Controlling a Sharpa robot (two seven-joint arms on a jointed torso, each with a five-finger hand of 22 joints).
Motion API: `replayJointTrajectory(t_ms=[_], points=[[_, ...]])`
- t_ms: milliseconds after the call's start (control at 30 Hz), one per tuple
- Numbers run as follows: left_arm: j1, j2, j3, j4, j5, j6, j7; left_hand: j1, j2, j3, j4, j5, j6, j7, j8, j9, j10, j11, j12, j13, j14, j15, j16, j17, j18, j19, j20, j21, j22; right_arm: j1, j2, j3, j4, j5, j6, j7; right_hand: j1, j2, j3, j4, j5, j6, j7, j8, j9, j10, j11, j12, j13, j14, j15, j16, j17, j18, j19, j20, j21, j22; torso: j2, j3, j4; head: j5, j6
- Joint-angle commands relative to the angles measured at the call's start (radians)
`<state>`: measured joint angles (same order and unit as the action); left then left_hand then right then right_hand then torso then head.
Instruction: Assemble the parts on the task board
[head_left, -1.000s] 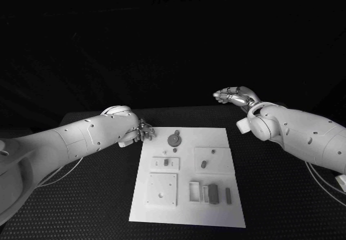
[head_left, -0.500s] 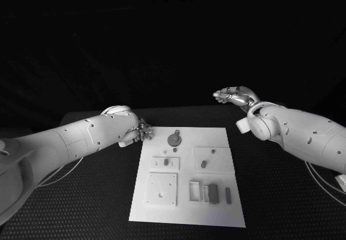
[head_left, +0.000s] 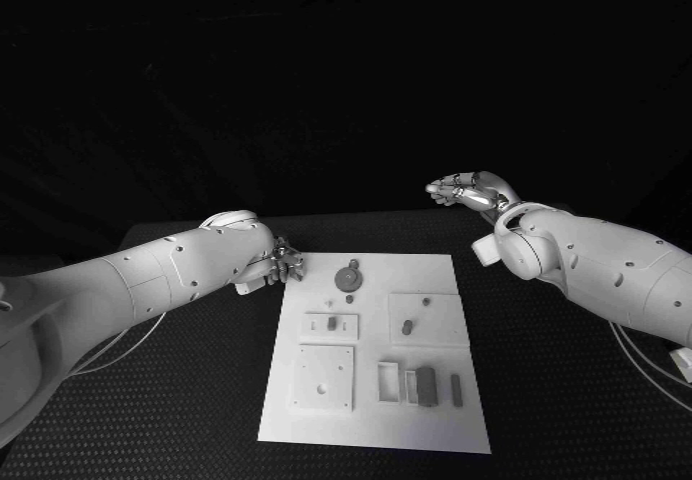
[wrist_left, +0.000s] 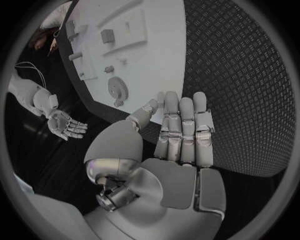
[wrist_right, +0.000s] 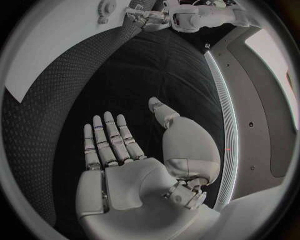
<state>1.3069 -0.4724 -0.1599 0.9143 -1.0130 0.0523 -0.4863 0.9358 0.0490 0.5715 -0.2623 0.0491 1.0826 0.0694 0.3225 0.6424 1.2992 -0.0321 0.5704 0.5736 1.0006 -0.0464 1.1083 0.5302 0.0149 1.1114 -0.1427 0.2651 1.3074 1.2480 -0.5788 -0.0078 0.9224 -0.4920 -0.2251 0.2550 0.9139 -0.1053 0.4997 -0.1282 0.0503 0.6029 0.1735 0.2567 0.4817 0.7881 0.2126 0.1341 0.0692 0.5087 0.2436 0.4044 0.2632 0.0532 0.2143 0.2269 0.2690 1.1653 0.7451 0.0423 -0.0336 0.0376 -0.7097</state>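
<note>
1. the black table (head_left: 173, 400) has a woven, dimpled surface and fills the lower half of the head view; behind it the room is dark.
2. the task board (head_left: 378, 400) lies at lower centre, with grey parts (head_left: 348, 276) spread over it.
3. the left hand (head_left: 283, 263) sits at the board's upper left corner, fingers nearly closed.
4. the right hand (head_left: 464, 190) hangs at upper right, well apart from the board, fingers open and empty.

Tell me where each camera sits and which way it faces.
Head view: from the robot's head, down at the board; both arms enter.
Left wrist view: behind the nearly closed left hand, facing the board's corner and the gear.
Right wrist view: behind the open right hand, over black table.
Shared: both wrist views show the board.
</note>
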Motion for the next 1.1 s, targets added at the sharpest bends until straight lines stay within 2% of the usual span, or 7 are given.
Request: replayJointTrajectory(t_ms=[33, 367, 533, 667, 800, 1000, 1100], points=[[0.000, -0.010, 0.001, 0.017, 0.057, -0.047, 0.007, 0.018, 0.007, 0.002, -0.007, 0.005, 0.014, -0.005, 0.015, 0.022, 0.019, -0.008, 0.005, 0.002, 0.011, 0.000, 0.005, 0.002, 0.012, 0.010, -0.001, 0.009, 0.026, 0.000, 0.001, 0.000, 0.000, -0.003, 0.016, 0.014, 0.001, 0.008, -0.003, 0.004, 0.000, -0.007, 0.048, 0.004, -0.001, 0.006, 0.000, -0.004, 0.000, -0.001, 0.006, -0.005, 0.001, -0.009, -0.006, 0.000, -0.006, 0.000, 0.000, 0.0005, -0.0002, 0.000, 0.000], [0.004, -0.088, 0.004, 0.141, 0.147, -0.113, -0.012, 0.024, 0.006, 0.001, -0.012, 0.005, 0.026, -0.012, 0.023, 0.030, 0.034, -0.015, 0.013, 0.006, 0.028, -0.006, 0.012, 0.004, 0.013, 0.022, -0.007, 0.023, 0.025, -0.001, -0.005, 0.000, 0.004, -0.003, 0.015, 0.013, 0.001, 0.008, -0.004, 0.004, 0.000, -0.007, 0.048, 0.004, -0.001, 0.006, 0.000, -0.004, 0.000, -0.002, 0.006, -0.005, 0.001, -0.009, -0.006, 0.000, -0.006, 0.001, -0.003, 0.0004, 0.0030, 0.000, 0.001], [0.012, -0.144, 0.005, 0.235, 0.156, -0.141, -0.024, 0.020, 0.006, -0.001, -0.010, 0.004, 0.030, -0.013, 0.025, 0.032, 0.039, -0.017, 0.014, 0.007, 0.033, -0.007, 0.013, 0.004, 0.013, 0.026, -0.008, 0.027, 0.025, -0.001, -0.007, 0.000, 0.006, -0.002, 0.015, 0.013, 0.001, 0.008, -0.004, 0.004, 0.000, -0.007, 0.048, 0.005, -0.001, 0.006, 0.000, -0.004, 0.000, -0.002, 0.006, -0.005, 0.001, -0.010, -0.006, 0.000, -0.006, 0.000, -0.004, 0.0015, 0.0029, 0.002, 0.000], [0.012, -0.197, 0.004, 0.331, 0.155, -0.170, -0.033, 0.021, 0.004, -0.001, -0.012, 0.004, 0.033, -0.015, 0.026, 0.033, 0.042, -0.018, 0.016, 0.008, 0.036, -0.009, 0.014, 0.004, 0.013, 0.028, -0.010, 0.030, 0.025, -0.001, -0.011, 0.000, 0.007, -0.002, 0.014, 0.012, 0.001, 0.008, -0.004, 0.004, 0.000, -0.007, 0.047, 0.005, -0.001, 0.007, 0.000, -0.005, 0.000, -0.002, 0.005, -0.006, 0.001, -0.010, -0.006, 0.000, -0.007, 0.000, -0.003, 0.0012, 0.0019, 0.004, 0.002], [0.012, -0.220, 0.003, 0.387, 0.152, -0.190, -0.036, 0.022, 0.003, -0.001, -0.013, 0.004, 0.034, -0.016, 0.027, 0.034, 0.044, -0.019, 0.016, 0.009, 0.038, -0.009, 0.015, 0.004, 0.014, 0.029, -0.011, 0.032, 0.025, -0.001, -0.013, 0.000, 0.007, -0.002, 0.014, 0.012, 0.001, 0.007, -0.004, 0.004, 0.000, -0.007, 0.047, 0.005, -0.002, 0.007, -0.001, -0.005, 0.000, -0.002, 0.005, -0.006, 0.001, -0.010, -0.007, 0.000, -0.007, 0.000, -0.001, 0.0003, 0.0025, 0.002, 0.001], [0.009, -0.249, -0.008, 0.473, 0.103, -0.213, -0.042, 0.023, 0.002, -0.001, -0.015, 0.004, 0.036, -0.017, 0.027, 0.035, 0.045, -0.020, 0.016, 0.009, 0.039, -0.010, 0.015, 0.005, 0.014, 0.030, -0.011, 0.033, 0.025, -0.001, -0.014, 0.000, 0.008, -0.002, 0.015, 0.012, 0.001, 0.008, -0.004, 0.004, 0.000, -0.007, 0.047, 0.006, -0.002, 0.007, -0.001, -0.005, 0.000, -0.002, 0.005, -0.006, 0.002, -0.010, -0.007, 0.000, -0.007, 0.000, 0.000, -0.0003, 0.0011, 0.003, -0.003], [0.008, -0.256, -0.028, 0.503, 0.054, -0.229, -0.041, 0.024, 0.001, -0.001, -0.015, 0.004, 0.036, -0.017, 0.028, 0.035, 0.046, -0.020, 0.016, 0.009, 0.040, -0.010, 0.015, 0.005, 0.014, 0.030, -0.012, 0.034, 0.025, -0.001, -0.015, 0.000, 0.008, -0.002, 0.014, 0.012, 0.001, 0.008, -0.004, 0.004, 0.000, -0.007, 0.047, 0.006, -0.002, 0.007, -0.001, -0.005, 0.000, -0.002, 0.005, -0.006, 0.002, -0.010, -0.006, 0.000, -0.007, 0.001, -0.001, -0.0006, 0.0024, 0.003, -0.006]])
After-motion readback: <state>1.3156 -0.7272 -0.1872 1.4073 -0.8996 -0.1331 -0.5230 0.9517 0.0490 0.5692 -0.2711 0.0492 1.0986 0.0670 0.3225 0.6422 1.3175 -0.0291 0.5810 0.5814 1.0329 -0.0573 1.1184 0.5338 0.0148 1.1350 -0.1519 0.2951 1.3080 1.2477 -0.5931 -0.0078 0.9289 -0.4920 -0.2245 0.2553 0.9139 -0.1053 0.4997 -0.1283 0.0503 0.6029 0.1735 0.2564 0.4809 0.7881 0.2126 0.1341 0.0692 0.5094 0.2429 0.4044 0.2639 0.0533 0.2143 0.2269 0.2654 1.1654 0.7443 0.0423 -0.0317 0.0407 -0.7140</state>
